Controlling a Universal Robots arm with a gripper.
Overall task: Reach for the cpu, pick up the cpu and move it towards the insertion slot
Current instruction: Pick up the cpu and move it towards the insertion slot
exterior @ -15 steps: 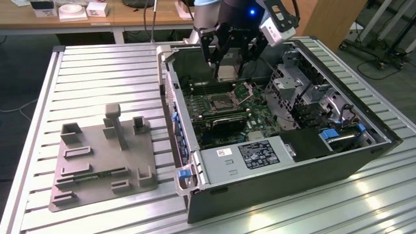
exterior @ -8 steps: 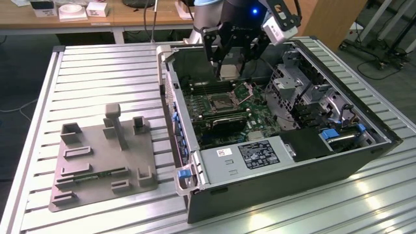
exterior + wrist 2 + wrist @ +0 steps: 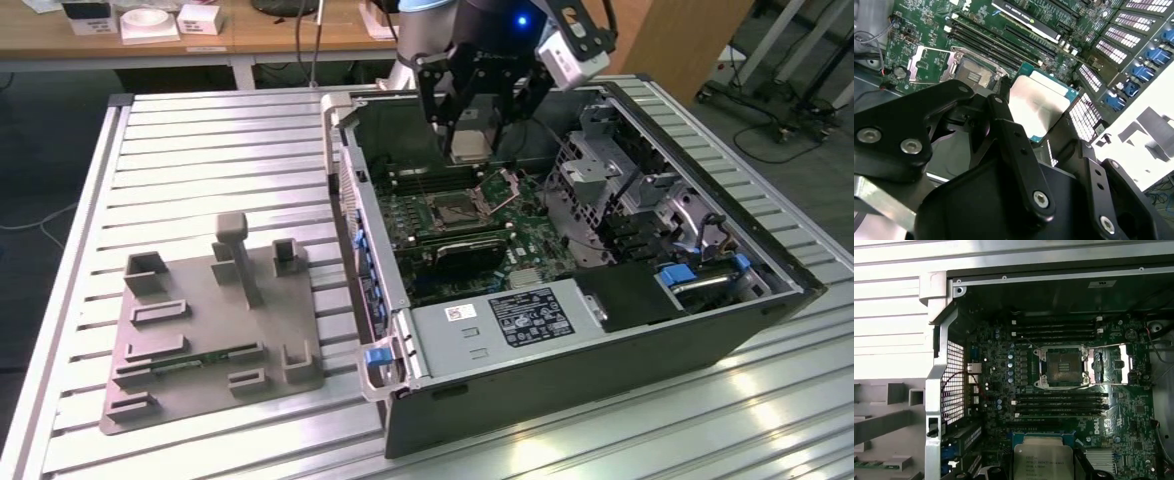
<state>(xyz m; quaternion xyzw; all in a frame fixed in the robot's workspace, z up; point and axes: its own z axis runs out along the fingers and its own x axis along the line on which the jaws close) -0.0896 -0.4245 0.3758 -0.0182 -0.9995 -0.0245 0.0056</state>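
Exterior view: the end effector (image 3: pixel 470 140) hangs above the open computer case (image 3: pixel 747 330), which lies on the slatted metal surface (image 3: pixel 200 150). A pale flat piece sits between its fingers, above the board and just behind the slot (image 3: pixel 458 208), whose load plate stands tilted open. A grey fixture tray (image 3: pixel 200 330) lies well apart, toward the exterior view's left.

Second wrist view: the cpu (image 3: pixel 1036 107) is gripped at two opposite edges by the black fingers (image 3: pixel 1004 107), its silvery top facing the camera and clear of the board. The slot (image 3: pixel 971 70) lies beyond it, frame open, dark centre exposed.

First wrist view: the cpu (image 3: pixel 1043 462) appears at the near edge, level and squarely held, with the slot (image 3: pixel 1061 367) ahead across a bank of memory slots (image 3: pixel 1059 405).

End effector state: about half open, gripping the cpu.

Handling, as a judgement: light, stiff and flat; the metal top looks smooth and likely slippery, and the underside contacts are likely fragile. Hold by the side edges, as here, keeping the faces untouched and the chip level.

View differences: the exterior view gives height over the board and the tray; the second wrist view gives finger contact; the first wrist view gives alignment of cpu to slot.
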